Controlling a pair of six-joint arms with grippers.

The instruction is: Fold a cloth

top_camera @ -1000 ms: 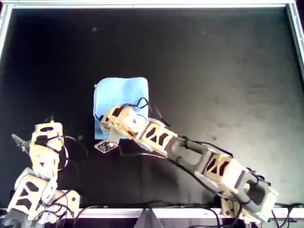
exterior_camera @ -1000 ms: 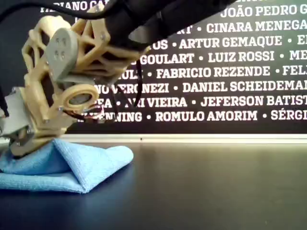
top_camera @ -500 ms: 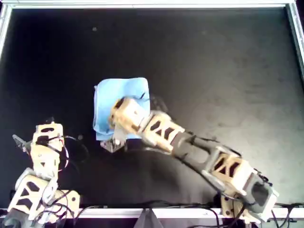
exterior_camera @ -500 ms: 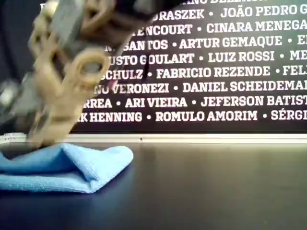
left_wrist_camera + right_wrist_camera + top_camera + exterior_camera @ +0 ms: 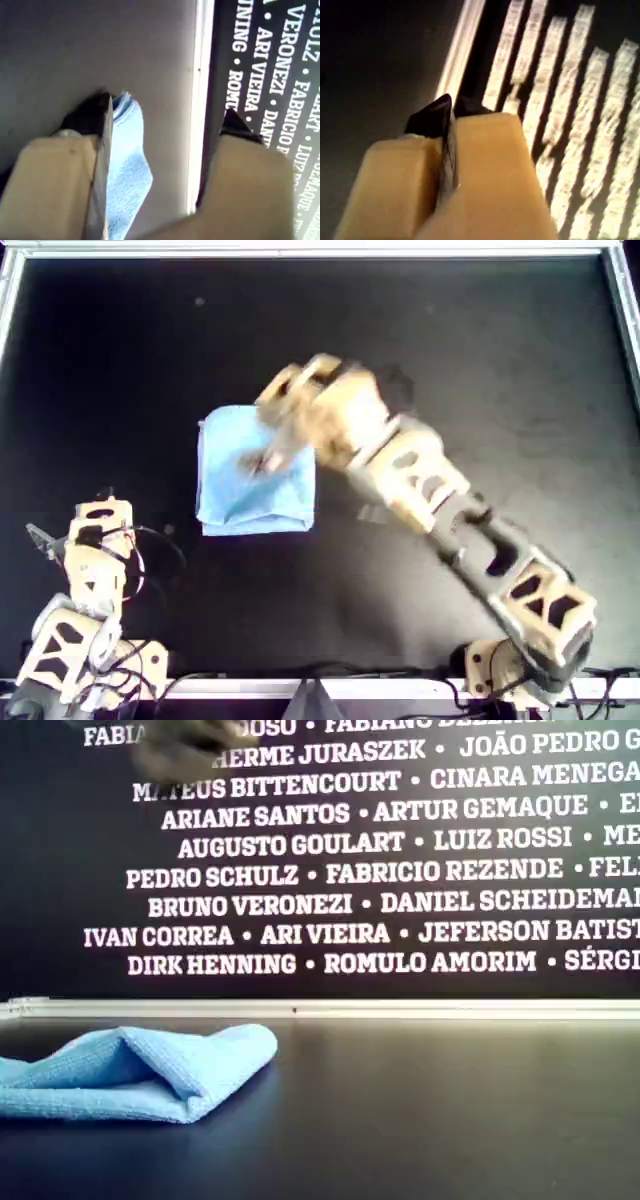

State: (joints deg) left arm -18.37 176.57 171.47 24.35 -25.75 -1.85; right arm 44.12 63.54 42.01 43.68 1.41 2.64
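The cloth [image 5: 256,476] is seen folded on the black table [image 5: 480,360]; the right gripper [image 5: 447,117] is pressed together, the left gripper [image 5: 165,117] spread, both empty

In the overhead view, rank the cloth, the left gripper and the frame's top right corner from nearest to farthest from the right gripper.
1. The cloth, directly beneath the right gripper.
2. The left gripper, at the overhead view's lower left.
3. The frame corner, at the overhead view's top right.
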